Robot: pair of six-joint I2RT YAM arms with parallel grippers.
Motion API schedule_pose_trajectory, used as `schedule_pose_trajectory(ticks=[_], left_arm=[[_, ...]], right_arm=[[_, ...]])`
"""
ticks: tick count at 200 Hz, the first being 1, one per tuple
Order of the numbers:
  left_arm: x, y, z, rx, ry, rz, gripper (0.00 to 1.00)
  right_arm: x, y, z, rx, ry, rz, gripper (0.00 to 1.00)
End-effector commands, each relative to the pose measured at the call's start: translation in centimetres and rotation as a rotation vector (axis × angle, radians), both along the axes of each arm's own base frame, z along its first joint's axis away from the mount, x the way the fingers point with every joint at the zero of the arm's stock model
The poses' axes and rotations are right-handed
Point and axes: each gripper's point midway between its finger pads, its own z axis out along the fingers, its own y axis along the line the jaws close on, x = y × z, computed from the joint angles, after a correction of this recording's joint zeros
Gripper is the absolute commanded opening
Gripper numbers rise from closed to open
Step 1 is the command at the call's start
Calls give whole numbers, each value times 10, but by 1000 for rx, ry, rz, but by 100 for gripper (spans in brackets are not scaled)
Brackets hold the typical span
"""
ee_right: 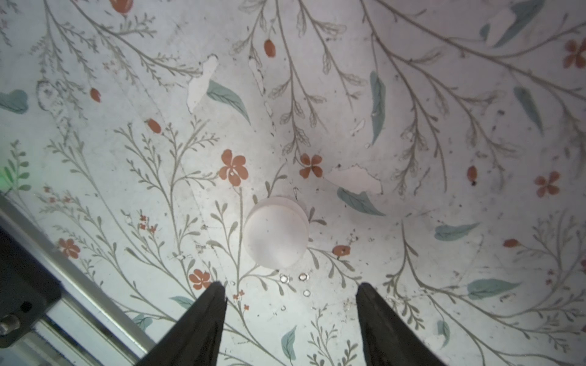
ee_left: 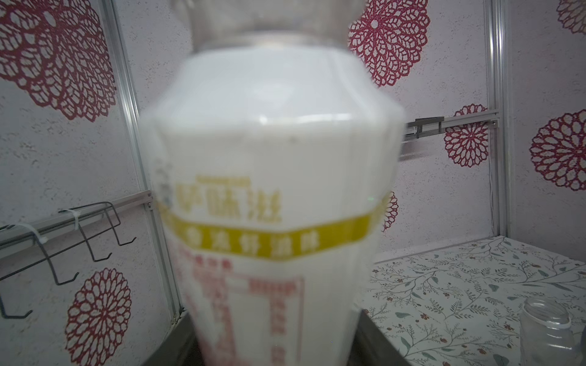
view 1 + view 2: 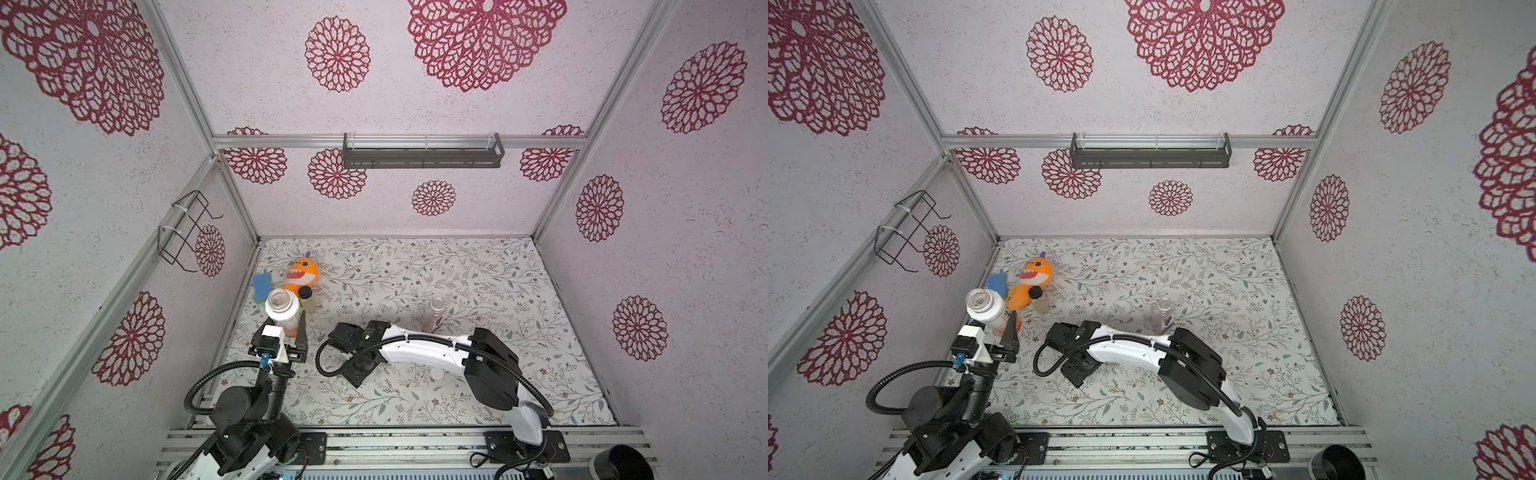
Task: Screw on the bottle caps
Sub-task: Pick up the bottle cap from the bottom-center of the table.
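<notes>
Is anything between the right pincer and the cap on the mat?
Only a few small droplet-like rings. In the right wrist view the cap lies alone on the mat, just ahead of the open right pincer, with only mat and those rings between them.

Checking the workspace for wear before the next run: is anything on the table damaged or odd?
Yes. In the right wrist view, the floral table covering has flaked to bare white patches near the white cap; small droplet-like rings lie beside it.

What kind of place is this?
Most likely a robot test booth, not a home: a metal frame holds patterned wall panels, and two robot arms are mounted on a rail beside the table.
</notes>
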Motion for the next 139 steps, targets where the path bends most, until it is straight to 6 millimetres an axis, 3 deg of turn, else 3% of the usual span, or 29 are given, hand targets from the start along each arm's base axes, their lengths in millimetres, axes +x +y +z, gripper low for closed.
schedule_pose_trajectory(ticks=[1, 61, 139], left_arm=[[-5, 3, 7, -15, -38, -3, 59], [-6, 1, 7, -10, -45, -16, 59], [-6, 1, 6, -8, -45, -19, 59]], right_arm=[[-3, 1, 2, -32, 2, 17, 65], [-2, 6, -12, -66, 13, 26, 55], [-3, 13, -17, -79, 13, 38, 52]])
